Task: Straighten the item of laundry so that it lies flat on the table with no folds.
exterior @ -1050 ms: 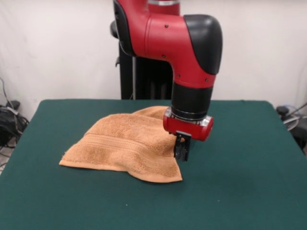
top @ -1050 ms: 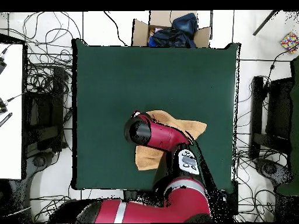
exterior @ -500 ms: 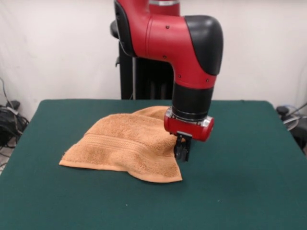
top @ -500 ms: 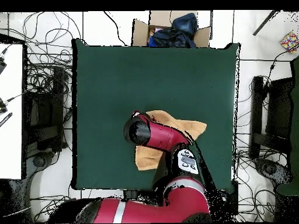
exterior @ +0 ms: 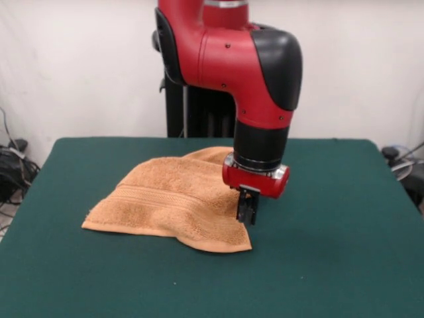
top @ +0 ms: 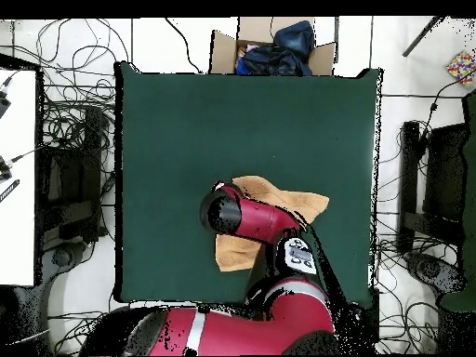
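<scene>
towel: the light orange-tan towel (exterior: 173, 202) lies bunched and folded on the table (exterior: 331, 265), humped up at the back, with a woven stripe band running across its front slope. in the overhead view the towel (top: 299, 201) shows only in part, the arm covering its middle.
towel edges: from the front, one corner points toward the left and another toward the near right, just below the gripper; the front hem lies on the felt between them.
open room: wide bare green felt lies in front of the towel and off to both sides; from above, the whole far half of the table (top: 186, 121) is bare.
surface: dark green felt-like top, much larger than the towel.
room: pale wall behind; from above, cables on a light floor around the table and a cardboard box (top: 271, 46) with dark cloth at the far edge.
arm: the red and black arm (exterior: 238, 59) comes down with its wrist vertical over the towel's right edge.
gripper: the gripper (exterior: 246, 213) points straight down, its dark tips at the towel's right side, close above the near right corner; whether they are apart or pinched on cloth cannot be made out.
</scene>
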Tool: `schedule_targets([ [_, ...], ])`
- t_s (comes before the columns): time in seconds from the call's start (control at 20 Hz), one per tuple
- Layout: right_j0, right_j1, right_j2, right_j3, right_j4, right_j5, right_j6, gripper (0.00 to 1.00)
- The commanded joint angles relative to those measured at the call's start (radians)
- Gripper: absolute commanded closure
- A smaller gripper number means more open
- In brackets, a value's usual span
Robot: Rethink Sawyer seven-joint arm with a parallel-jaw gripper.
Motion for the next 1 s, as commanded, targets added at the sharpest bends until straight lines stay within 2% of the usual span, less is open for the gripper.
schedule_targets([
  [0.05,-0.040,0.007,0.012,-0.030,-0.030,0.024,0.091,1.00],
  [0.5,-0.079,0.051,0.038,-0.036,-0.044,-0.013,0.086,1.00],
  [0.7,-0.079,0.054,0.030,-0.048,-0.053,-0.003,0.078,1.00],
  [1.0,-0.059,0.121,0.007,-0.076,-0.054,-0.004,0.089,1.00],
])
